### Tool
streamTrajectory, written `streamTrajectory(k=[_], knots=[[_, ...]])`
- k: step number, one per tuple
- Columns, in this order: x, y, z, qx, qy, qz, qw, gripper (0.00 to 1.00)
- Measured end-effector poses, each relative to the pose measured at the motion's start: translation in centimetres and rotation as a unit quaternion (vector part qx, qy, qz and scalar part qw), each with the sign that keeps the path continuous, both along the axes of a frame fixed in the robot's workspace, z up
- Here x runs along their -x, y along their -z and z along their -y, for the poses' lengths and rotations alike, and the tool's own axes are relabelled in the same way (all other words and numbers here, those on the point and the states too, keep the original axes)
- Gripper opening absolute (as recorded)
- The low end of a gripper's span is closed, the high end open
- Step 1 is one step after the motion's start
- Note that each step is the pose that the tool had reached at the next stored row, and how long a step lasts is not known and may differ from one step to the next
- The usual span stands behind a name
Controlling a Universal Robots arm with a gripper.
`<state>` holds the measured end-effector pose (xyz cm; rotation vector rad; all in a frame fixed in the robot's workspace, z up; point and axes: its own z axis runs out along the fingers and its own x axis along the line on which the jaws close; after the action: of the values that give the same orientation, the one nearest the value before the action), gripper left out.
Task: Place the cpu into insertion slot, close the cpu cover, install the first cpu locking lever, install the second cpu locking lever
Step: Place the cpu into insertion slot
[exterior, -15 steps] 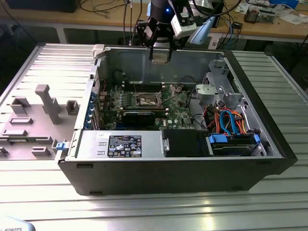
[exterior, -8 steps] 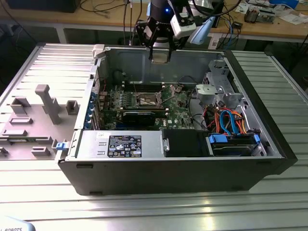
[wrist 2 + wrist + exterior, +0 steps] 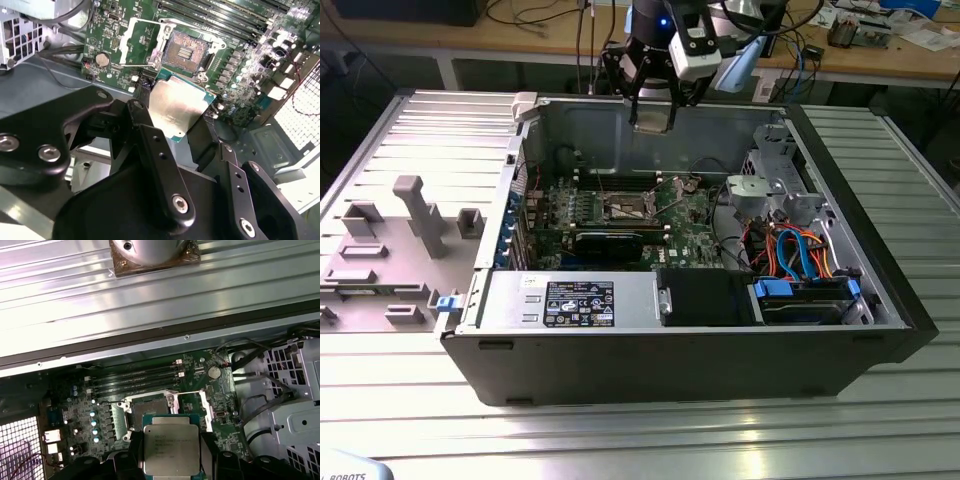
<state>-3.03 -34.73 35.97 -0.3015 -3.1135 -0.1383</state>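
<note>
An open black computer case (image 3: 670, 370) lies on its side on a ribbed metal tabletop (image 3: 620, 440). On its floor sits a green circuit board (image 3: 695, 218), with long black memory slots (image 3: 135, 380) running in parallel rows and a round coin battery (image 3: 214, 372) near one edge. Along the case's near wall sits a silver power supply (image 3: 570, 300) with a dark label, then a black block (image 3: 705, 297), then a drive (image 3: 805, 298) with blue tabs. Orange and blue cables (image 3: 795, 250) loop above the drive, below a bare metal cage (image 3: 775, 190). At the exterior view's left, a grey panel (image 3: 400, 250) with raised blocks lies flat beside the case. A wooden workbench (image 3: 880, 60) stands behind.
</note>
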Motion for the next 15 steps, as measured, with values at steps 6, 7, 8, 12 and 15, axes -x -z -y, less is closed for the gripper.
streamTrajectory(k=[6, 7, 8, 12, 15], knots=[[0.01, 0.29, 0.00, 0.0000, 0.037, 0.0000, 0.99931, 0.54], [0.01, 0.32, 0.00, 0.0000, 0.045, 0.0000, 0.99901, 0.54], [0.01, 0.33, 0.01, 0.0002, 0.051, -0.0001, 0.99868, 0.54], [0.01, 0.35, 0.00, 0.0003, 0.058, 0.0000, 0.99834, 0.54], [0.01, 0.35, 0.00, 0.0003, 0.058, 0.0000, 0.99833, 0.54]])
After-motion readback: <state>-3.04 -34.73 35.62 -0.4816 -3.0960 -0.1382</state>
